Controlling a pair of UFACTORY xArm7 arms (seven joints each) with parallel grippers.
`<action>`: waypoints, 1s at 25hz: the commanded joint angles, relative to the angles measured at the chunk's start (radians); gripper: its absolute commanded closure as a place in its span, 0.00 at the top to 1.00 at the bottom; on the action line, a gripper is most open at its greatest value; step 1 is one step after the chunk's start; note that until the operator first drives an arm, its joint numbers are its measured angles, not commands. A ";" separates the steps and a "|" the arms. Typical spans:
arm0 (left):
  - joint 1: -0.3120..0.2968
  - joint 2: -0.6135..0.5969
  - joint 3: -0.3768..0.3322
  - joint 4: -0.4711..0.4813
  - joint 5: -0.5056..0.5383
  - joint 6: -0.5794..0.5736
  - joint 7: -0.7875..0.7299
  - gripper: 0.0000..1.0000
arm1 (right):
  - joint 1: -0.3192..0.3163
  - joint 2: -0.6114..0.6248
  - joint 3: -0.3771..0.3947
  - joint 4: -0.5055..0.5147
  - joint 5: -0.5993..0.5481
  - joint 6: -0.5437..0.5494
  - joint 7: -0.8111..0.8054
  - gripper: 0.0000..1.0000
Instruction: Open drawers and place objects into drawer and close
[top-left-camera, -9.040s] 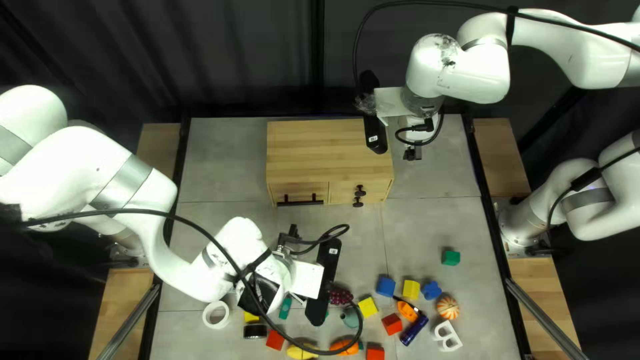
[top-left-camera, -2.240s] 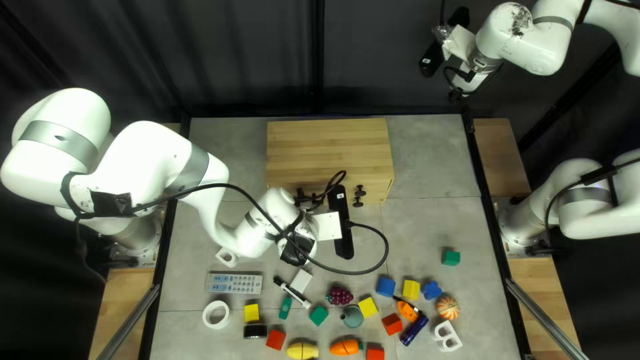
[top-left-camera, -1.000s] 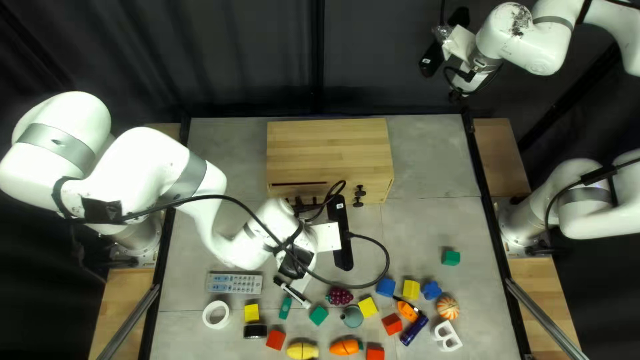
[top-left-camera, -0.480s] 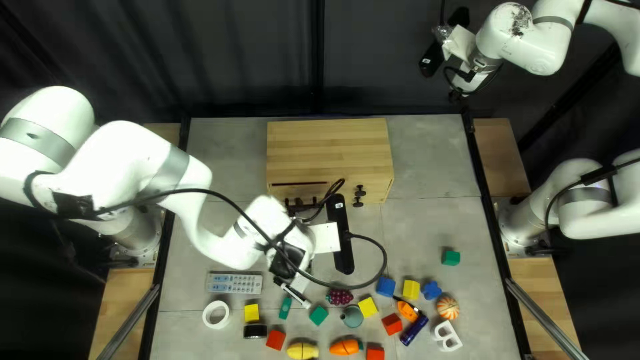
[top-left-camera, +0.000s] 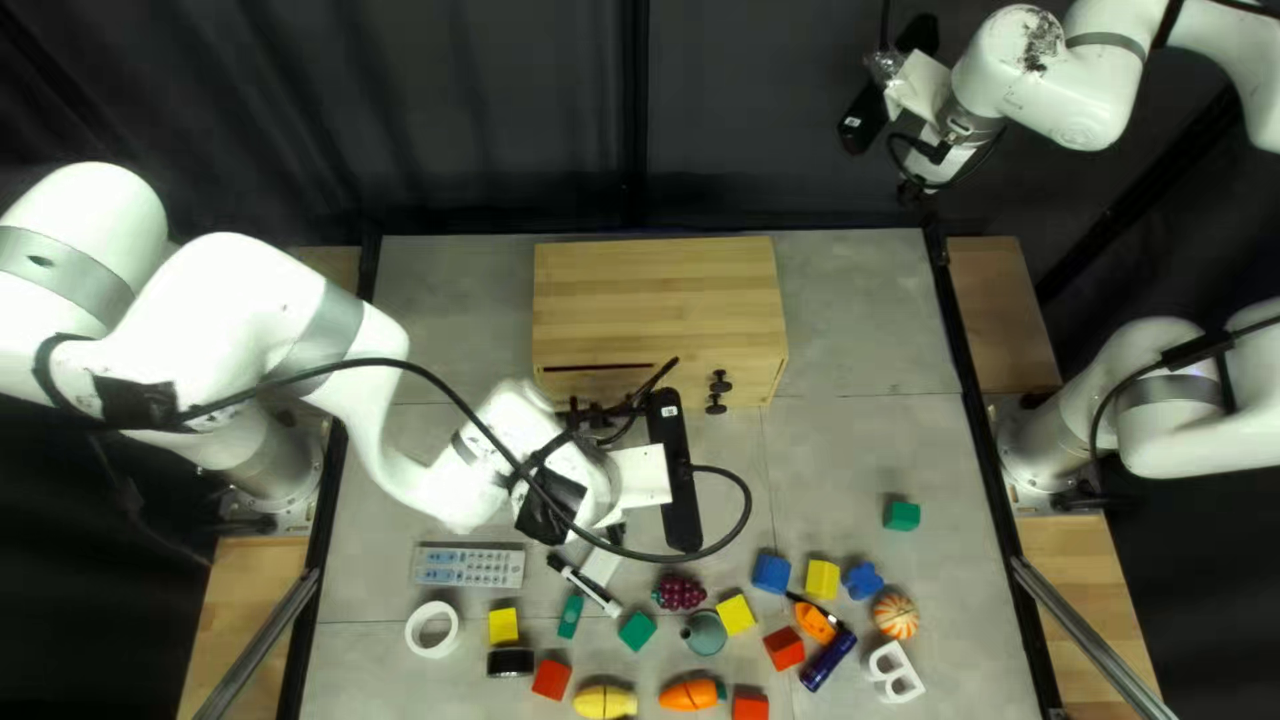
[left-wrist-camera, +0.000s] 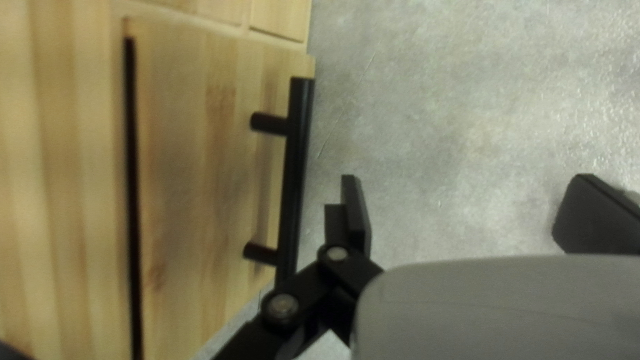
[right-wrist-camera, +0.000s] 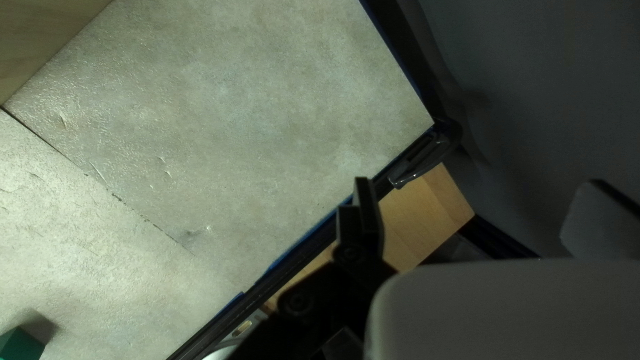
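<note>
In the top left view the wooden cabinet (top-left-camera: pixel 660 294) stands at the table's far side, its left drawer slightly out with a dark slit behind its front. My left gripper (top-left-camera: pixel 587 474) hangs before that drawer, fingertips mostly hidden. The left wrist view has the gripper (left-wrist-camera: pixel 473 210) open and empty; the drawer front (left-wrist-camera: pixel 193 167) and black bar handle (left-wrist-camera: pixel 293 180) lie outside its fingers, beside one of them. Whether handle and finger touch, I cannot tell. My right gripper (top-left-camera: pixel 940 134) is raised past the far edge; in its wrist view the gripper (right-wrist-camera: pixel 477 213) is open, holding nothing.
Between my left gripper and the near edge lie a remote (top-left-camera: pixel 467 567), a marker (top-left-camera: pixel 584 584), a white box (top-left-camera: pixel 604 562), grapes (top-left-camera: pixel 679 592) and several blocks. A green cube (top-left-camera: pixel 902 515) sits farther right. A cable loops around my left gripper.
My left gripper came from the small objects to the cabinet and has lately shifted slightly left. The left drawer's slit has appeared. My right arm has withdrawn from the cabinet past the far edge.
</note>
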 commanded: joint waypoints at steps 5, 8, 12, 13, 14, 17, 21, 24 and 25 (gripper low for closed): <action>0.002 0.014 -0.009 0.017 -0.027 0.021 0.053 1.00 | 0.000 0.000 0.000 0.000 0.000 0.000 0.000 1.00; 0.006 0.010 -0.010 0.013 -0.036 0.025 0.068 1.00 | 0.000 0.000 0.000 0.000 0.000 0.000 0.000 1.00; 0.010 0.020 -0.011 0.031 -0.050 0.050 0.099 1.00 | 0.000 0.000 0.000 0.000 0.000 0.000 0.000 1.00; 0.011 0.027 -0.010 0.037 -0.052 0.058 0.107 1.00 | 0.000 0.000 0.000 0.000 0.000 0.000 0.000 1.00; 0.011 0.032 -0.010 0.042 -0.053 0.064 0.111 1.00 | 0.000 0.000 0.000 0.000 0.000 0.000 0.000 1.00; 0.005 0.064 -0.013 0.079 -0.062 0.114 0.131 1.00 | 0.000 0.000 0.000 0.000 0.000 0.000 0.000 1.00; -0.005 0.099 -0.018 0.120 -0.071 0.174 0.144 1.00 | 0.000 0.000 0.000 0.000 0.000 0.000 0.000 1.00; -0.011 0.117 -0.017 0.148 -0.072 0.216 0.148 1.00 | 0.000 0.000 0.000 0.000 0.000 0.000 0.000 1.00; -0.013 0.120 -0.017 0.153 -0.071 0.225 0.148 1.00 | 0.000 0.000 0.000 0.000 0.000 0.000 0.000 1.00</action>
